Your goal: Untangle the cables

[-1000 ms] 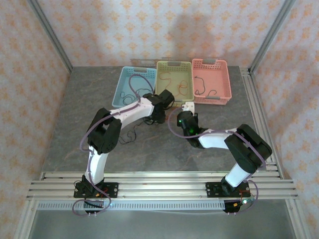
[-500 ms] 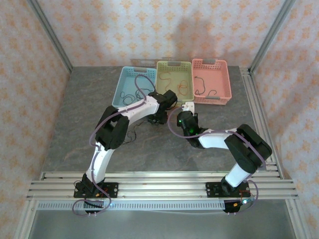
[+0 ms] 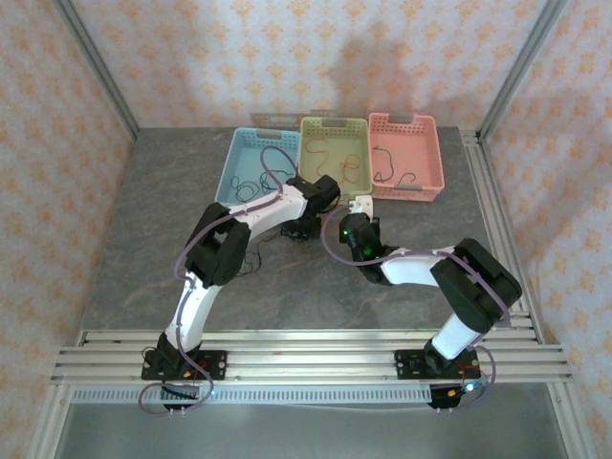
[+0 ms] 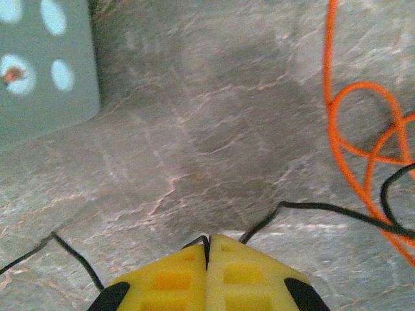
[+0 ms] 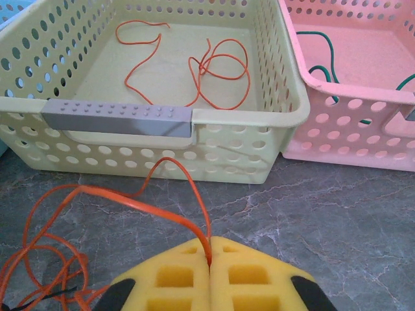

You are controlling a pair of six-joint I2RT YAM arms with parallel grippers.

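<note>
Left fingers (image 4: 175, 275) clamp the black cable (image 4: 311, 207), right fingers (image 5: 246, 272) clamp the orange cable (image 5: 188, 188). We see the tangle (image 4: 375, 159) on the tabletop (image 4: 194, 129) between both arms, so pulling apart sideways looks right.

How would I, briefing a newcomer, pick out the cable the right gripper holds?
Find the yellow-green basket, the middle of three at the far side of the table. On the table before its near wall, an orange cable rises into the shut right gripper. Its orange twin lies loose inside the basket; this one lies outside, pinched between yellow fingers.
</note>
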